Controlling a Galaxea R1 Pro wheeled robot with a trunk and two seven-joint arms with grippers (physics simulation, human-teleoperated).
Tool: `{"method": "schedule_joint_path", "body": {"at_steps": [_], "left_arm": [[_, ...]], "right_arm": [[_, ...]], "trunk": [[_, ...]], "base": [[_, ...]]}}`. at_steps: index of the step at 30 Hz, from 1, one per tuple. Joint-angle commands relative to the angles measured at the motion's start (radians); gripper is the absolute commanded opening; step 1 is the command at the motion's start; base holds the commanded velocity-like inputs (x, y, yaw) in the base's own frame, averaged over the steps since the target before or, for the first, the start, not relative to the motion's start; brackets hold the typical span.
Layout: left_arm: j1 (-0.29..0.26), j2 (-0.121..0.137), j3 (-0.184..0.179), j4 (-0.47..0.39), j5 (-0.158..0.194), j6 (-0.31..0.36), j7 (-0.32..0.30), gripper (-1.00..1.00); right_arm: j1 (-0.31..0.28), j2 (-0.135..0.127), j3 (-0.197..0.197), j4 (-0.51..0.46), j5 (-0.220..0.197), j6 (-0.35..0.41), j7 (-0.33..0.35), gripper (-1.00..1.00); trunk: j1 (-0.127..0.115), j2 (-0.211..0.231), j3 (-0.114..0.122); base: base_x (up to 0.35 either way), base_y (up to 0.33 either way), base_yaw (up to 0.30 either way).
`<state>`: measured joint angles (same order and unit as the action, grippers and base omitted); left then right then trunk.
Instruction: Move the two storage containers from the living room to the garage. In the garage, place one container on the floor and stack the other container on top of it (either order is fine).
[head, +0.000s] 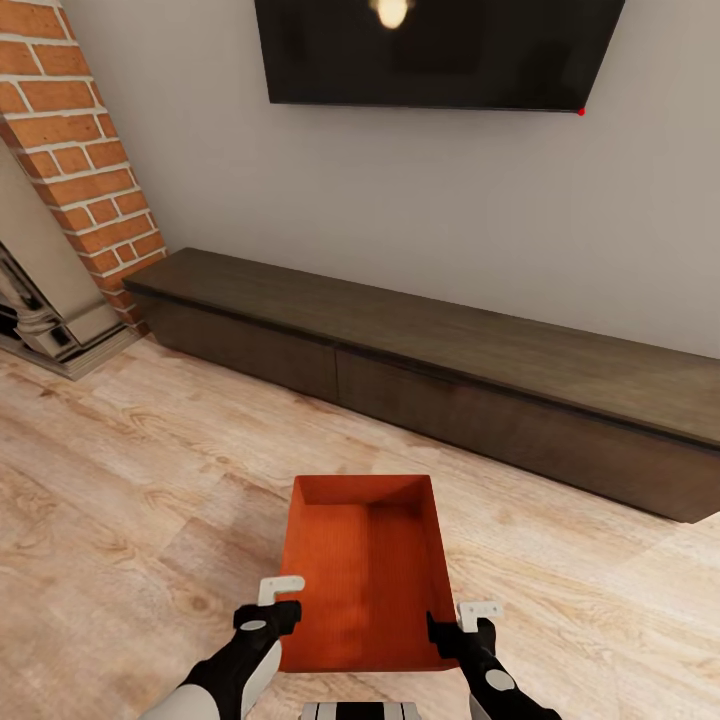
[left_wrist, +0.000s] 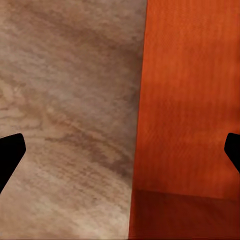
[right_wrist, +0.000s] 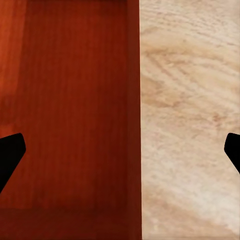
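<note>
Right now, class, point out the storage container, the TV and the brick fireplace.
storage container (head: 365, 575): head view, on its inner floor.
TV (head: 440, 55): head view, on its dark screen.
brick fireplace (head: 85, 150): head view, on its brick face.

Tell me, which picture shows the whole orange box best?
The head view: the storage container shows whole, open top and all four walls, on the wood floor. Each wrist view shows just one side wall's rim between open fingers.

Dark low cabinet (head: 450, 370) under TV (head: 430, 50)

TV (head: 440, 50) cropped by top edge.
</note>
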<state>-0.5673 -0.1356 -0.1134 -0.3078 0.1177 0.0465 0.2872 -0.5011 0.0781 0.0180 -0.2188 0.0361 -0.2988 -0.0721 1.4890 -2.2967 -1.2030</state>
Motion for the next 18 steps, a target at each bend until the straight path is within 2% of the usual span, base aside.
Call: {"method": "schedule_joint_path", "body": {"at_steps": [1, 9, 13, 15, 16, 18], "left_arm": [[0.0, 0.001, -0.008, 0.001, 0.011, 0.003, 0.006, 1.0], [0.0, 0.001, -0.008, 0.015, 0.011, -0.003, 0.006, 1.0], [0.0, 0.002, -0.008, 0.016, 0.011, -0.005, 0.006, 1.0], [0.0, 0.002, -0.008, 0.015, 0.011, -0.005, 0.006, 1.0], [0.0, 0.002, -0.008, 0.015, 0.011, -0.005, 0.006, 1.0], [0.0, 0.002, -0.008, 0.015, 0.011, -0.005, 0.006, 1.0]], "right_arm": [[-0.001, 0.0, 0.002, 0.001, 0.004, -0.003, -0.006, 1.0], [-0.001, 0.0, 0.004, 0.005, 0.0, 0.005, -0.006, 1.0], [-0.008, -0.003, 0.006, 0.038, 0.001, 0.021, -0.006, 1.0], [-0.021, -0.005, 0.006, 0.046, 0.0, 0.028, -0.007, 1.0], [-0.065, -0.005, 0.005, 0.052, -0.001, 0.053, -0.007, 1.0], [-0.088, -0.005, 0.005, 0.053, -0.001, 0.081, -0.008, 1.0]], "trunk": [[0.0, 0.0, -0.001], [0.0, 0.0, -0.001], [0.0, 0.0, -0.001], [0.0, 0.0, -0.001], [0.0, 0.0, -0.001], [0.0, 0.0, -0.001]], "base": [[0.0, 0.0, 0.0], [0.0, 0.0, 0.0], [0.0, 0.0, 0.0], [0.0, 0.0, 0.0], [0.0, 0.0, 0.0], [0.0, 0.0, 0.0]]}}
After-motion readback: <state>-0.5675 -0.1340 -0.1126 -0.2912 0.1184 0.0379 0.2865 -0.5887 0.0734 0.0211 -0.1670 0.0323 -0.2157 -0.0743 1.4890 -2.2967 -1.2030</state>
